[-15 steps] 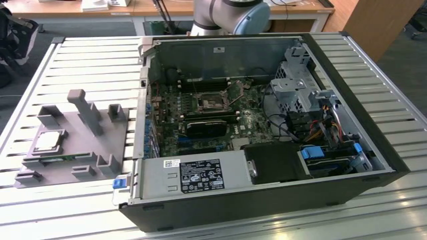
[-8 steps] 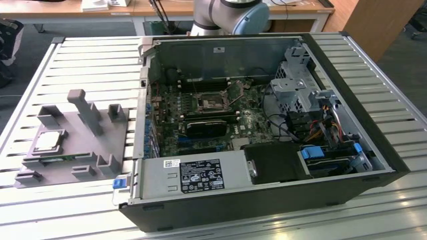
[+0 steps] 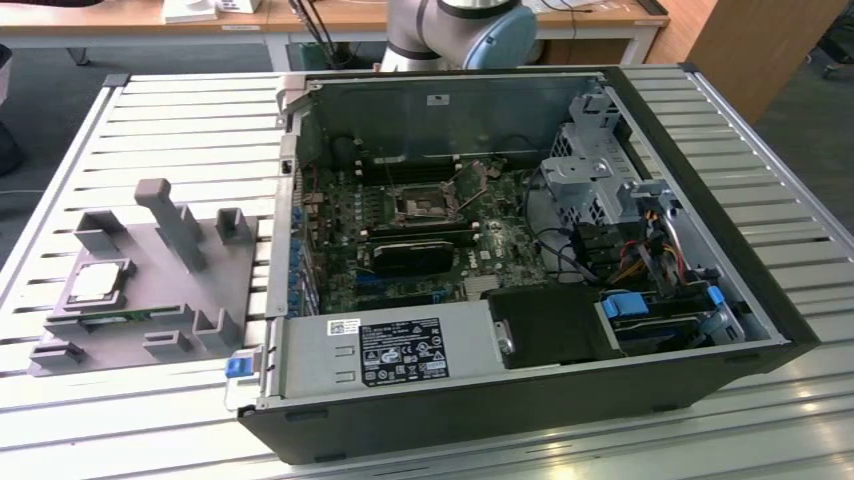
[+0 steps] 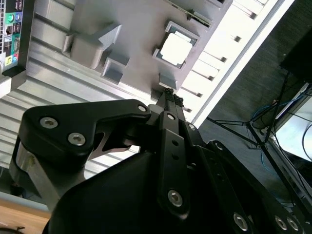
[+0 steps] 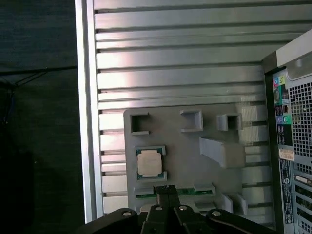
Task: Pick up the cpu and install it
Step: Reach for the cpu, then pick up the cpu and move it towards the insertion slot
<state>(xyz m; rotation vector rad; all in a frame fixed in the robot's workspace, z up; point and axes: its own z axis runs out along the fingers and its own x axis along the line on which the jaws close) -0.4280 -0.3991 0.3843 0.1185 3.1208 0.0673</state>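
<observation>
Lying flat in a square recess of the grey fixture [image 3: 200, 290], the cpu [image 3: 100, 283] shows its silvery top up, near the fixture's edge farthest from the open case [image 3: 441, 105]. The fixture sits on the slatted metal tabletop [image 3: 174, 130], to the exterior view's left of the case, with several upright grey blocks rising from it beside the cpu. Inside the case the motherboard [image 3: 400, 250] lies exposed, with its socket [image 3: 424, 205] near the middle. The arm's base [image 3: 461, 30] stands behind the case.

In both wrist views the fingers [image 4: 171, 105] [image 5: 163, 192] are pressed together with nothing between them. They hang above the fixture [image 5: 185, 156] and touch nothing. The cpu [image 5: 148, 162] [image 4: 174, 48] rests in its recess, well apart from the fingertips. A thin green strip [image 5: 195, 191] lies in a slot of the fixture just beside the cpu's recess. The first wrist view also catches the case's rear panel [image 5: 292, 146] beside the fixture.
</observation>
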